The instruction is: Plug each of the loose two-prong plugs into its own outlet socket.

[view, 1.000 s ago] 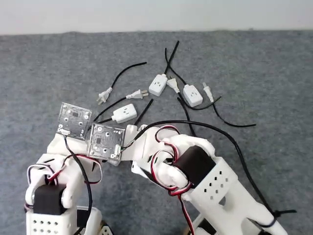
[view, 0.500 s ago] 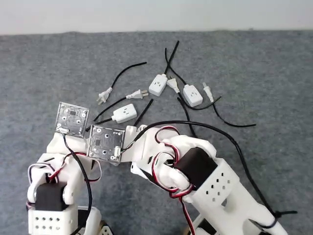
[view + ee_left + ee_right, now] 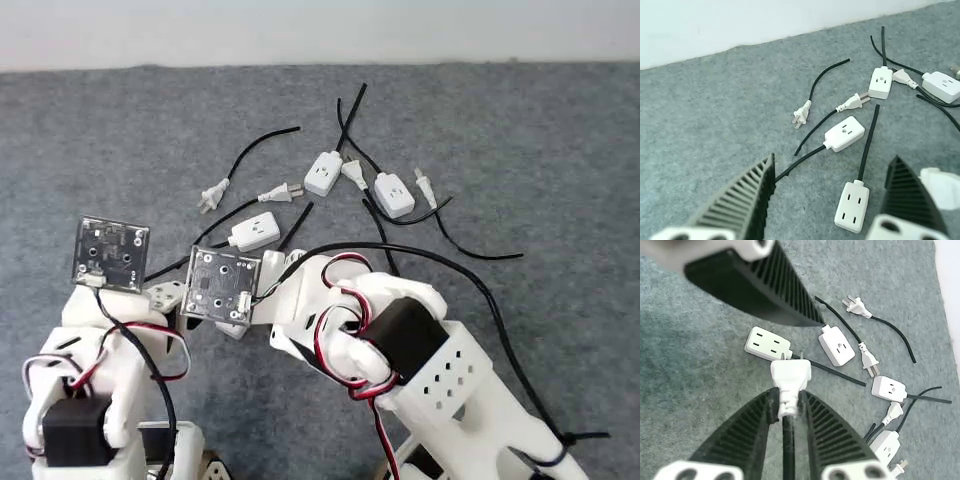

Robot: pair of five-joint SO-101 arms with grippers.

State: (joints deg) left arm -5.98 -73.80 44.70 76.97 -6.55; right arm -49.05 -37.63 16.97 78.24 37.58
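Your right gripper [image 3: 789,395] is pinched narrow on a white two-prong plug [image 3: 790,375], gripping it at the neck where its black cord [image 3: 786,445] leaves. The prongs are aimed at a white double socket [image 3: 767,343] lying flat on the grey carpet [image 3: 690,365] — the prong tips are in the air well above the socket, and do not touch it. Your left gripper [image 3: 833,160] is spread wide and holds nothing; the double socket lies on the carpet between its two fingers [image 3: 747,197]. In the high view the other pieces sit in the upper centre of the frame: a left socket [image 3: 253,232] nearest the arms, with a middle socket [image 3: 323,172] and a right socket [image 3: 394,194] farther up. Four plugs lie loose around them — a leftmost plug [image 3: 212,195], a second plug [image 3: 282,192] just left of the middle socket, a third plug [image 3: 353,175] between the middle and right sockets, and a rightmost plug [image 3: 424,186] just right of the right socket.
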